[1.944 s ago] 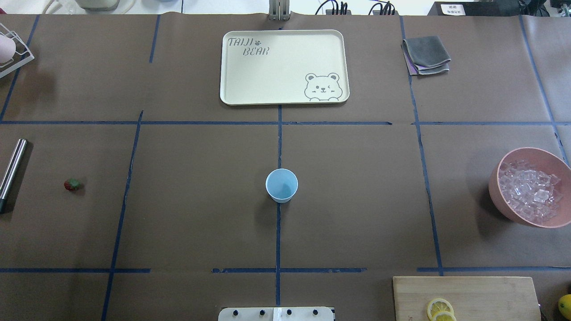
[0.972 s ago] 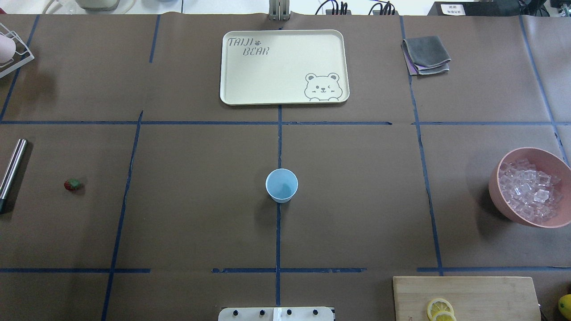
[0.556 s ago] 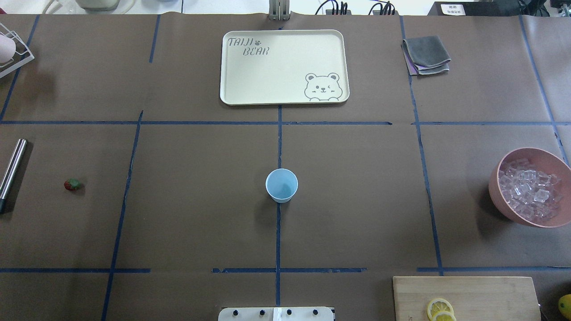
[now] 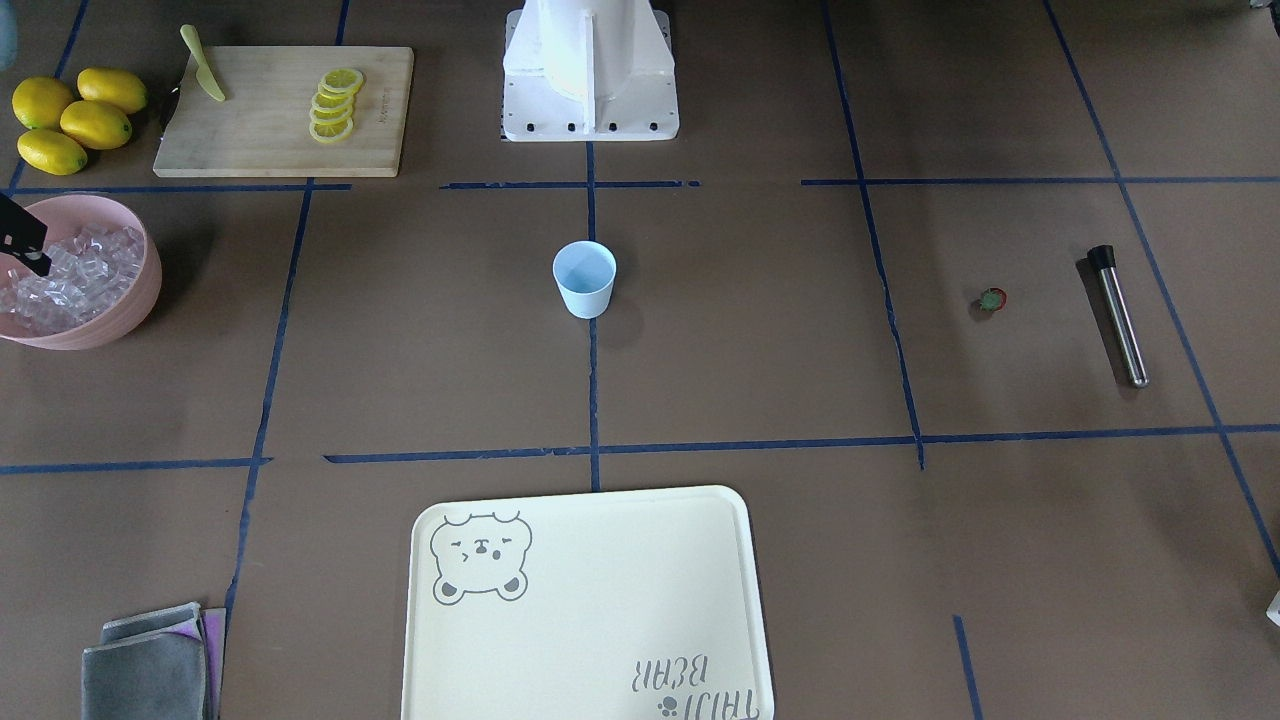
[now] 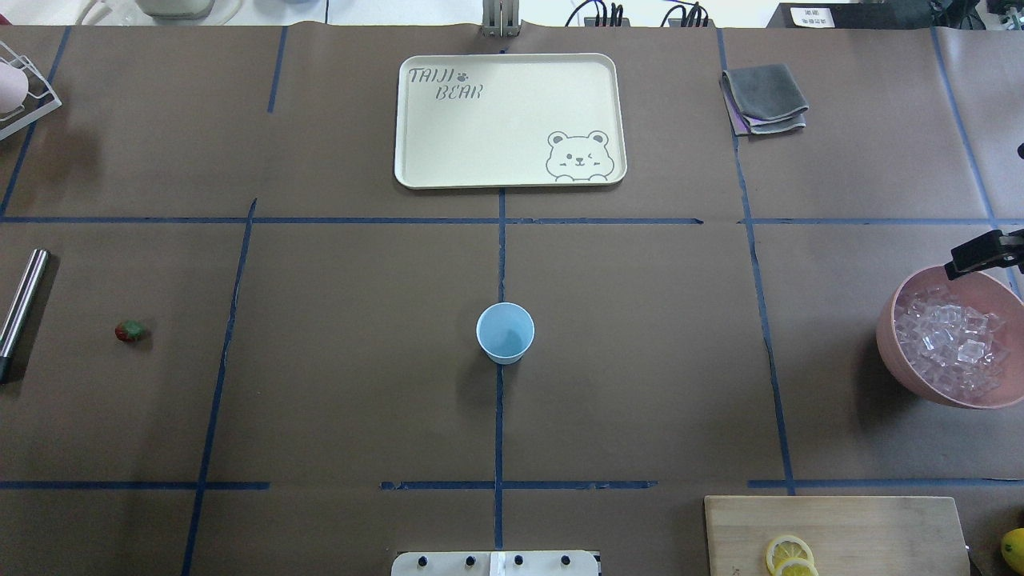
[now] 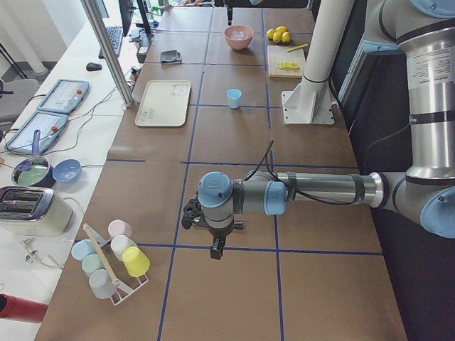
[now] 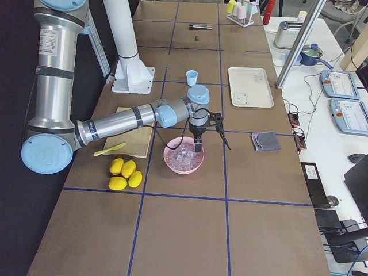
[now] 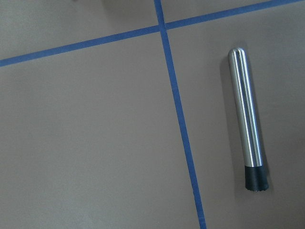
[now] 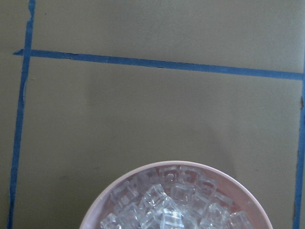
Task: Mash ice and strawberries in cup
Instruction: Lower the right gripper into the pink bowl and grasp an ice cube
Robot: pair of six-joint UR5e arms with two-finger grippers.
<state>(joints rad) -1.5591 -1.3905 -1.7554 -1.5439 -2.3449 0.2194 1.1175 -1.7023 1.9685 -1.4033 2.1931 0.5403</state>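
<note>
One light blue cup (image 5: 505, 332) stands upright at the middle of the brown-papered table (image 5: 360, 384), well apart from both ingredients. The single strawberry (image 5: 130, 330) lies far toward the robot's left, near one steel muddler (image 8: 245, 114), while the ice (image 5: 948, 340), too many cubes to count, is heaped in one pink bowl (image 5: 886, 340) at the robot's right. The right gripper (image 7: 198, 145) hangs over that bowl and the left gripper (image 6: 216, 250) hovers over the table's left end; the right one is wide open, how far the left one is open cannot be told, and both hold nothing. Four whole lemons (image 4: 95, 122) sit beside one cutting board (image 4: 260, 130) — and one cream tray (image 5: 512, 120) lies beyond the cup.
</note>
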